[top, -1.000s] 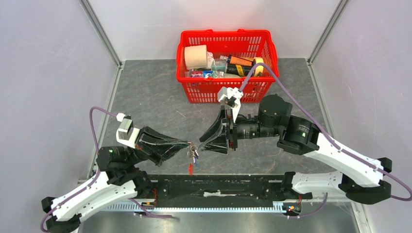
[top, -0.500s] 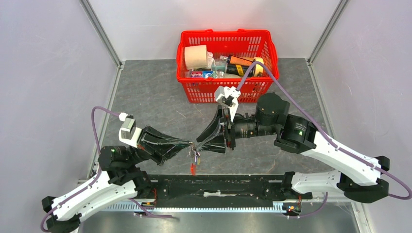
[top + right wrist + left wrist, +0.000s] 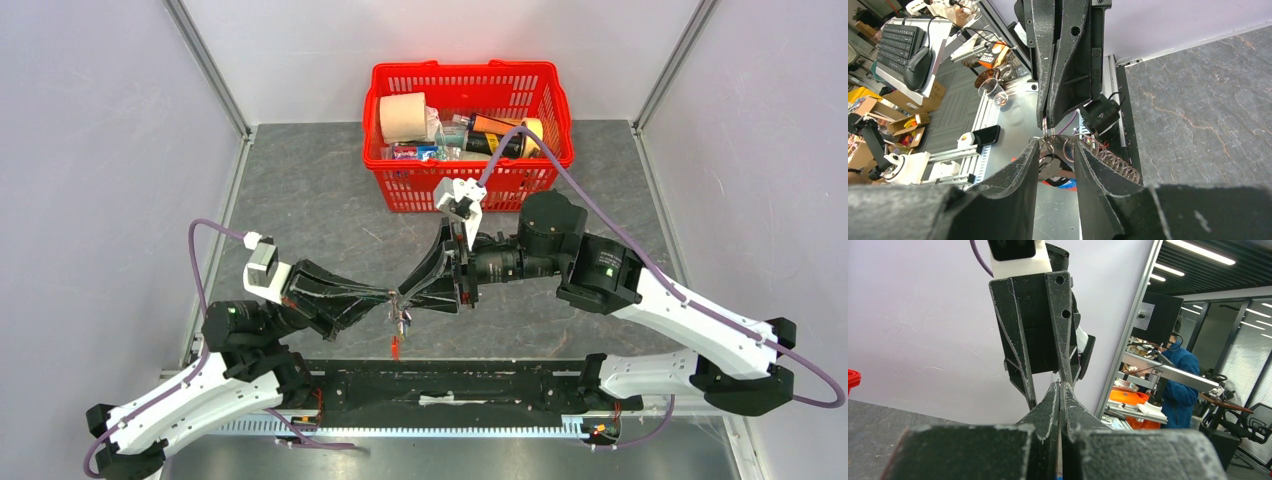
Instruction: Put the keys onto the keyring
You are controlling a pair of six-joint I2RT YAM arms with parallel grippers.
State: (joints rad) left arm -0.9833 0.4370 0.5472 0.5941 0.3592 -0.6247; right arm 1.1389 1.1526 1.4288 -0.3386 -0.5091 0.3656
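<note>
The keyring (image 3: 399, 318) hangs from the tips of my left gripper (image 3: 390, 296), which is shut on one of its rings (image 3: 1046, 131). Its silvery coil (image 3: 1110, 161) trails to the right, and the red strap (image 3: 395, 347) dangles lowest. The keys (image 3: 1054, 169), one with a black head and one with a blue tag (image 3: 1069, 183), hang in the bundle. My right gripper (image 3: 1056, 145) meets the left one tip to tip. Its jaws are open, and its fingers (image 3: 1029, 390) straddle the rings. In the left wrist view my left gripper (image 3: 1061, 386) shows its jaws pressed together.
A red basket (image 3: 467, 185) of assorted items stands at the back of the grey table (image 3: 300, 190), just behind the right wrist. The black rail (image 3: 450, 385) runs along the near edge under the hanging bundle. Metal frame posts (image 3: 215, 75) flank the table.
My right arm has moved left, bringing its fingertips onto the rings at the left gripper's tip, and its jaws have narrowed a little. The left gripper has stayed in place with the bundle.
</note>
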